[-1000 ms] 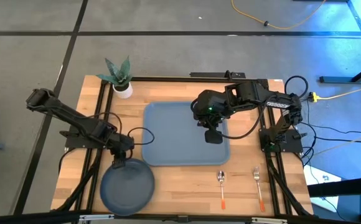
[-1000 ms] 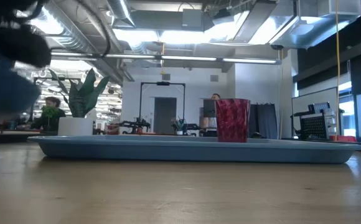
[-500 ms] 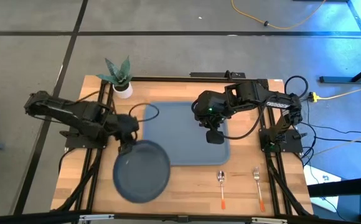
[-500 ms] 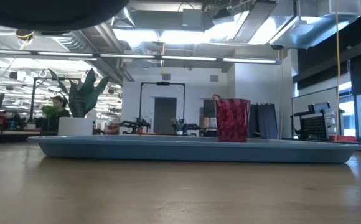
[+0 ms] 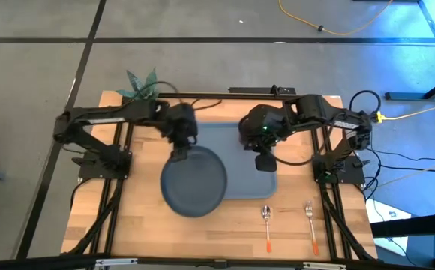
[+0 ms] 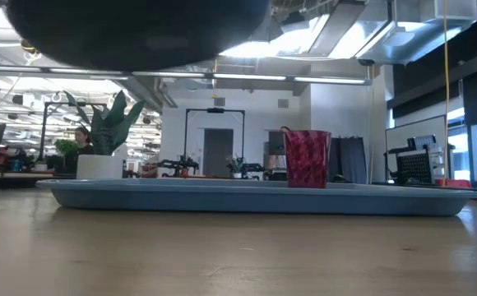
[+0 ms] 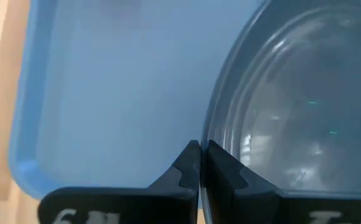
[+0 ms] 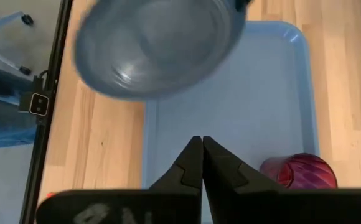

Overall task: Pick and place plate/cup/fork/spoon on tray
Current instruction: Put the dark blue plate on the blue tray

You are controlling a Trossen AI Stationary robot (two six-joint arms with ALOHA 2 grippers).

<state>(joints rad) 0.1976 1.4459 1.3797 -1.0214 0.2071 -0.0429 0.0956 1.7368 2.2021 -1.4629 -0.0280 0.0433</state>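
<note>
The plate (image 5: 194, 182) is being carried in the air by the left gripper (image 5: 180, 155), whose fingers (image 7: 190, 163) are clamped tight on the plate's rim, right at its far edge. In the high view the plate hangs partly over the near-left part of the tray (image 5: 240, 139) and partly past the tray's edge, over the counter (image 5: 292, 232). In the low view it shows as a big dark shape up top, so it's clearly well above the tray floor.

The cup (image 6: 307, 159) is already stood upright on the tray, over toward the right side. The right gripper (image 5: 263, 160) is parked above that spot with its fingers (image 8: 196, 163) pressed together and nothing held. The spoon (image 5: 267, 225) and fork (image 5: 311, 223) are lying on the counter, just beside each other and near the tray's front-right corner, not yet touched.

For this step to go well, the plate should probably be carried further in until its whole outline sits inside the tray's raised edge, well apart from the cup. Since it's only pinched at one rim point, it looks likely to sag or swing, so it's best lowered slowly and kept level. The fingers should only be let go once the plate's base is flat on the tray, otherwise it could land on the edge and tip.
</note>
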